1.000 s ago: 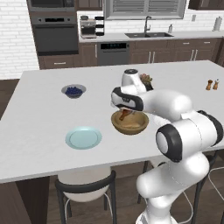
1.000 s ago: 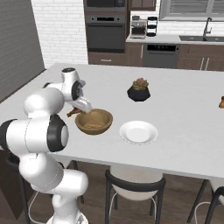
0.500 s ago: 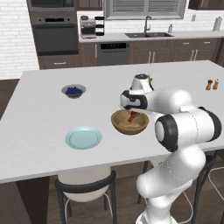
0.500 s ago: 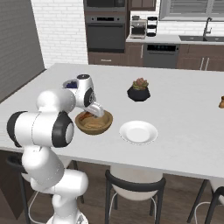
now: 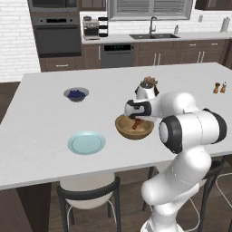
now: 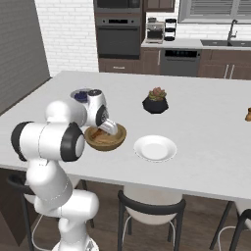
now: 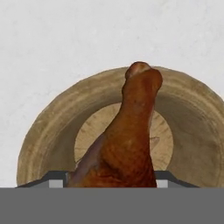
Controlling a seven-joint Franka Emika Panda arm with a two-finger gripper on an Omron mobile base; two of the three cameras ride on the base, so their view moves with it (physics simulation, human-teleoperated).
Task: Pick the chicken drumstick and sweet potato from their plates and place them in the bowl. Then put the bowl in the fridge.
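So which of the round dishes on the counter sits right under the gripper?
The light-brown wooden bowl; the gripper holds the reddish-brown drumstick over it. The pale blue plate and white plate lie aside.

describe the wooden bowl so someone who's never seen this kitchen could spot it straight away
On the big white island counter, look near the front edge, under the robot's gripper. The wooden bowl sits between a pale blue plate and a white plate. It alone is light brown and deep, with the chicken drumstick over it.

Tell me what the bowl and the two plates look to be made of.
Bowl: apparently wood, matte, with tan grain rings on its floor. Pale blue plate: probably glazed ceramic or glass, smooth and slightly translucent-looking. White plate: likely glazed ceramic, plain and smooth with a raised rim.
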